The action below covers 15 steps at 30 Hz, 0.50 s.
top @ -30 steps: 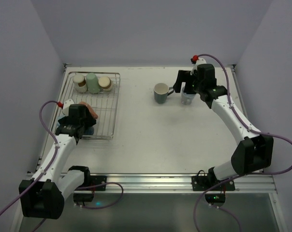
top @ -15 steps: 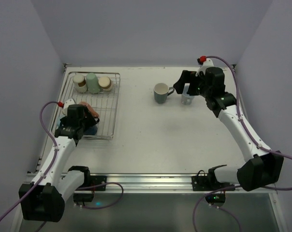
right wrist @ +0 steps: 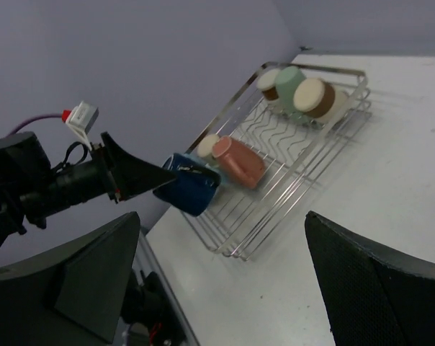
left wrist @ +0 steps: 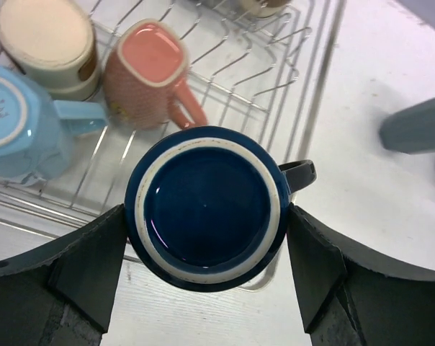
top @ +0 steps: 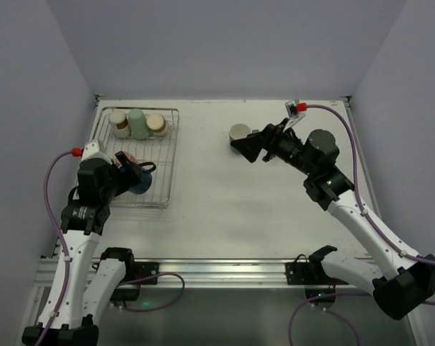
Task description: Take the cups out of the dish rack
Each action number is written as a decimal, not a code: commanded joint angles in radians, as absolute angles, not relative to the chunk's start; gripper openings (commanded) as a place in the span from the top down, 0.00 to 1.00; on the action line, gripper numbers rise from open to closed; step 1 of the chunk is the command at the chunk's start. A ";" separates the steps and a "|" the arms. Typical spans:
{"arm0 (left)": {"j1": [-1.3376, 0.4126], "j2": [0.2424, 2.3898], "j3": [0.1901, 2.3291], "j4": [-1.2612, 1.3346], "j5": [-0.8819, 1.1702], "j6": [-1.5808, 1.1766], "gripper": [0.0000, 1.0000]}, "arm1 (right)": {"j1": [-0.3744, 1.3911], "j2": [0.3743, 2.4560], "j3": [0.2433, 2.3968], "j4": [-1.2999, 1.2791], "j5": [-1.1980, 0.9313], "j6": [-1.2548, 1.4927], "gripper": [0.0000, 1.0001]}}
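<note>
—Black L fingers [left wrist: 88, 259], what've they got?
—L gripper [left wrist: 204, 216] is clamped on the navy cup [left wrist: 207, 180], one pad per side. 1 s ago it was down at the dish rack [top: 176, 144]; now it's lifted, cup hanging over the rack's lower-right corner in top view.
—Pointing which way?
—Long axis runs straight out from the L wrist cam: round end w/ pale ring faces the lens, handle to frame right. R wrist view adds that it's lying sideways in the air.
—R side?
—R gripper [top: 245, 148] spread wide, nothing in it. It's swung from upper right toward centre, partly covering the grey-green cup [top: 239, 130] on the table [top: 225, 209].
—Rest?
—Pink cup [left wrist: 149, 72], lt-blue cup [left wrist: 16, 122] lie in the rack; mint cup [top: 137, 122] btw beige cups [top: 157, 124], upper left.
</note>
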<state>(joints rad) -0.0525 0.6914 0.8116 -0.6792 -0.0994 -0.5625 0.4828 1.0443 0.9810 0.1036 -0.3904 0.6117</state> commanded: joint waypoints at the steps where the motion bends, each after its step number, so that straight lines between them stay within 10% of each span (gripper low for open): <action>1: -0.048 0.647 0.917 -0.621 0.073 -0.563 1.00 | 0.543 1.066 0.905 0.359 -0.468 0.788 0.01; 15: -0.057 0.739 0.743 0.082 0.624 -0.942 1.00 | 0.698 1.272 0.756 0.750 -0.433 0.903 0.06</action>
